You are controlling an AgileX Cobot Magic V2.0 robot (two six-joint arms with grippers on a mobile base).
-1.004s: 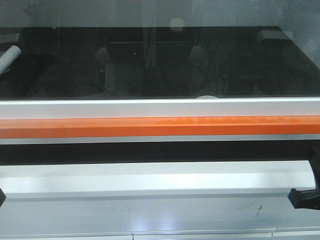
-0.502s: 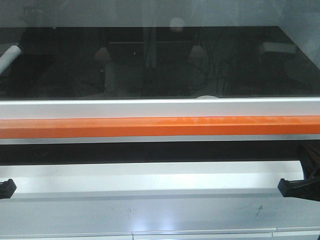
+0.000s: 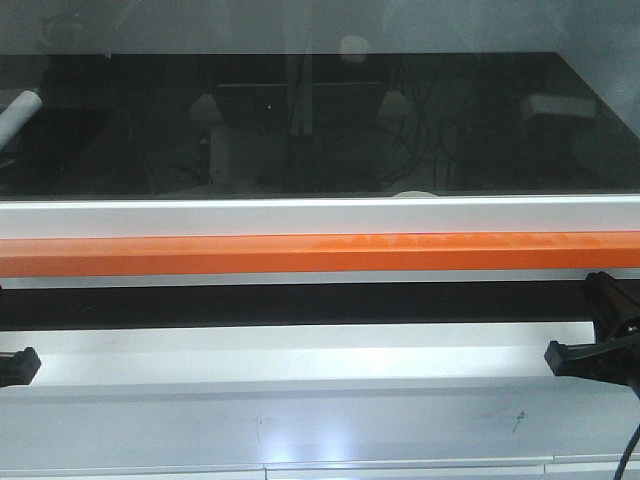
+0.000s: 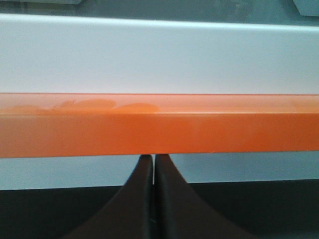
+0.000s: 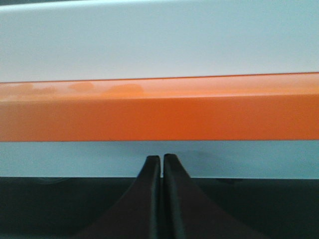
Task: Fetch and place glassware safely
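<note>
Behind the dark glass sash [image 3: 320,120], only a pale rounded lid top of the glassware [image 3: 412,193] peeks over the white frame [image 3: 320,215]; its body is hidden. My left gripper [image 3: 30,362] enters at the lower left edge and my right gripper [image 3: 553,357] at the lower right, both below the orange bar [image 3: 320,253]. In the left wrist view the left gripper [image 4: 153,158] is shut and empty, its tips right under the orange bar [image 4: 159,124]. The right gripper [image 5: 162,158] is also shut and empty, a little below the orange bar [image 5: 159,109].
A white sill [image 3: 300,365] runs across below the dark gap under the sash. Behind the glass a white roll [image 3: 20,112] lies at the left and a pale box [image 3: 563,105] at the right, amid reflections of cables.
Both grippers have moved inward. The left one, barely visible at the edge a second ago, now shows; the right one has moved from the lower right toward the bar.
</note>
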